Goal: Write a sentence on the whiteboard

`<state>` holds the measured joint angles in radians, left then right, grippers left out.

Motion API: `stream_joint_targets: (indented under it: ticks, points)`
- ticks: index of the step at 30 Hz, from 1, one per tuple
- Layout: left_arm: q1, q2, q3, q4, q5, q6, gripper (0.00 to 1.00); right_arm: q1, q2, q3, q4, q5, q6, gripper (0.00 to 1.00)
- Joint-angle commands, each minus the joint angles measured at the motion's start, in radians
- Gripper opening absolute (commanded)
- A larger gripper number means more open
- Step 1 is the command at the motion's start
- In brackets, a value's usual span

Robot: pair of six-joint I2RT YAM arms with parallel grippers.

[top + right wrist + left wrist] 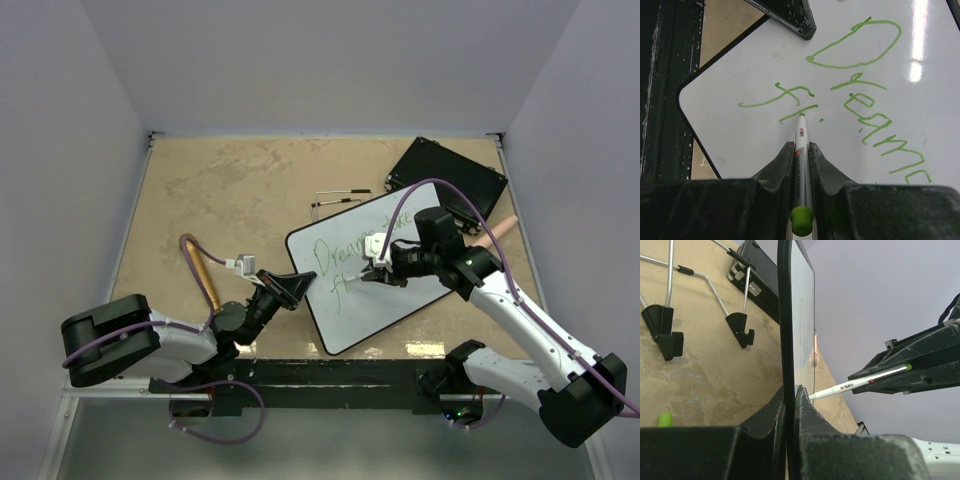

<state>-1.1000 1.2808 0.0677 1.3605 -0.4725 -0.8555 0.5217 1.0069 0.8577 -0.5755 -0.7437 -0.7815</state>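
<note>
Fingers of the left hand are clenched on the left edge of the whiteboard, which sits askew by the worktop's near edge, right of middle. The right hand grasps a white marker, tip on the board below green writing. Farther off stands a wire stand, with a black case by the far right corner.

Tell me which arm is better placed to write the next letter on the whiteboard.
Right. The right pincer grips the white marker with green end cap, tip on the glossy white black-framed whiteboard beside the green writing. The left pincer is clamped on the board's edge and holds no pen.
</note>
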Motion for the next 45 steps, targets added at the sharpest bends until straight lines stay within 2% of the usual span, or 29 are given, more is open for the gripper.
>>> stream_joint_targets:
  ticks: [1,11,19,27,31,38,45]
  points:
    - [-0.001,0.006,-0.005,0.038,0.005,0.139,0.00,-0.011,-0.008,-0.003,0.029,0.079,0.025,0.00]
    - [-0.001,-0.008,-0.011,0.026,0.002,0.142,0.00,-0.048,-0.021,-0.002,0.029,0.087,0.034,0.00]
    - [-0.001,-0.015,-0.014,0.026,0.000,0.142,0.00,-0.048,0.021,0.012,-0.081,0.003,-0.067,0.00]
    - [-0.001,-0.015,-0.016,0.025,-0.002,0.144,0.00,-0.031,0.042,0.017,-0.119,0.006,-0.113,0.00]
    - [-0.001,-0.015,-0.016,0.025,-0.003,0.144,0.00,-0.026,0.052,0.017,-0.112,0.021,-0.105,0.00]
    - [-0.001,-0.014,-0.020,0.026,-0.003,0.145,0.00,-0.064,-0.007,0.017,0.006,0.078,0.036,0.00]
    - [-0.001,-0.012,-0.017,0.025,-0.002,0.144,0.00,-0.124,-0.037,0.029,-0.024,-0.011,0.013,0.00]
